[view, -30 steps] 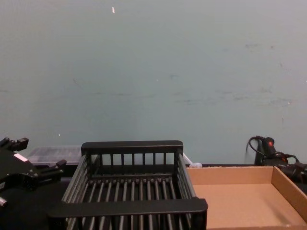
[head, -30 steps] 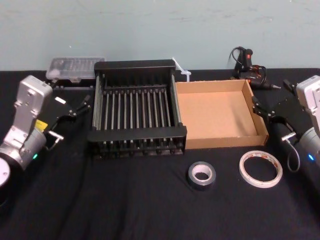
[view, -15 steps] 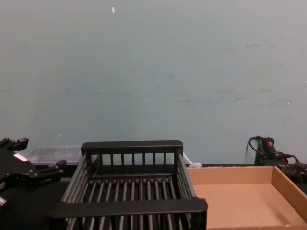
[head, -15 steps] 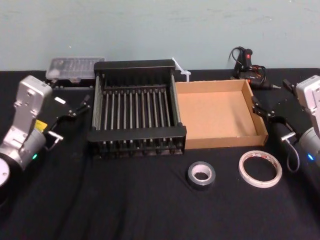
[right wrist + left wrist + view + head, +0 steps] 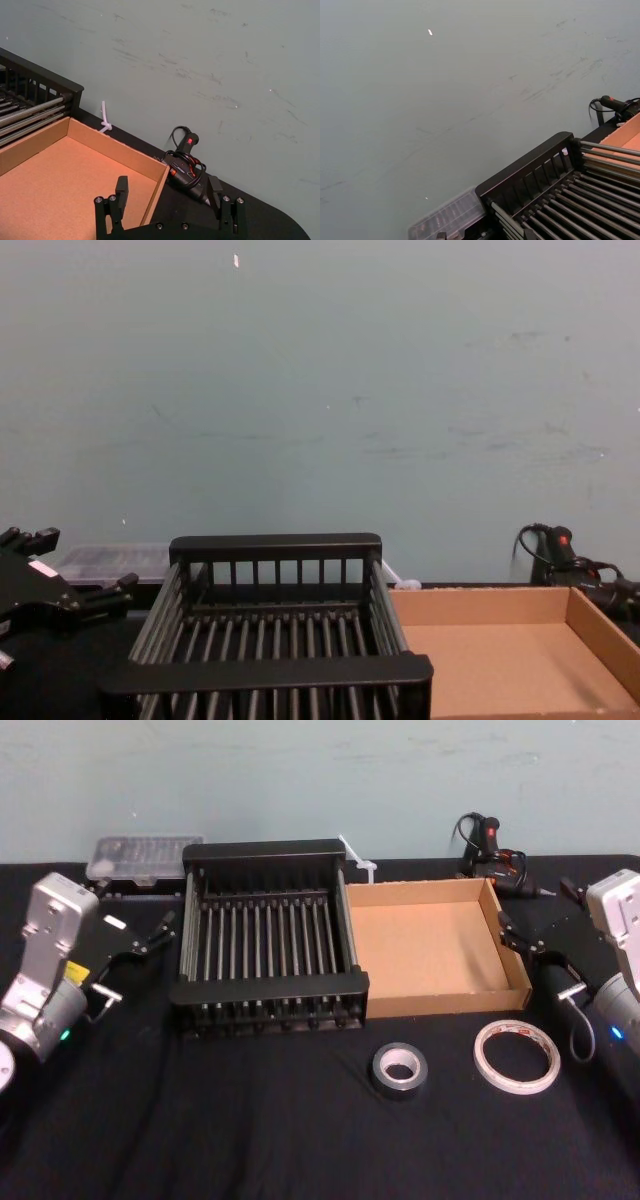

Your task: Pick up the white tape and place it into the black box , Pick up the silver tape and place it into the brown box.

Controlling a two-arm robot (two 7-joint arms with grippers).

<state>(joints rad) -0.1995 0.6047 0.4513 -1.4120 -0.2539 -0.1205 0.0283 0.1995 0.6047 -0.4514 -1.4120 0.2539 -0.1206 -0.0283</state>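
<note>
Black cloth covers the table; the white tape (image 5: 516, 1056) and silver tape (image 5: 400, 1070) lie near each other before the brown box (image 5: 432, 950) — a mix-up risks the black box (image 5: 266, 948) getting silver. Right gripper (image 5: 167, 197) spread, empty; left gripper (image 5: 150, 932) apparently open too.

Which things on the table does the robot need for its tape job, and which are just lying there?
Needed for the job:
white tape
silver tape
black box
brown box
left gripper, open
right gripper, open

Just lying about:
clear plastic case left of the black box
glue gun with its cord
white zip tie
</note>
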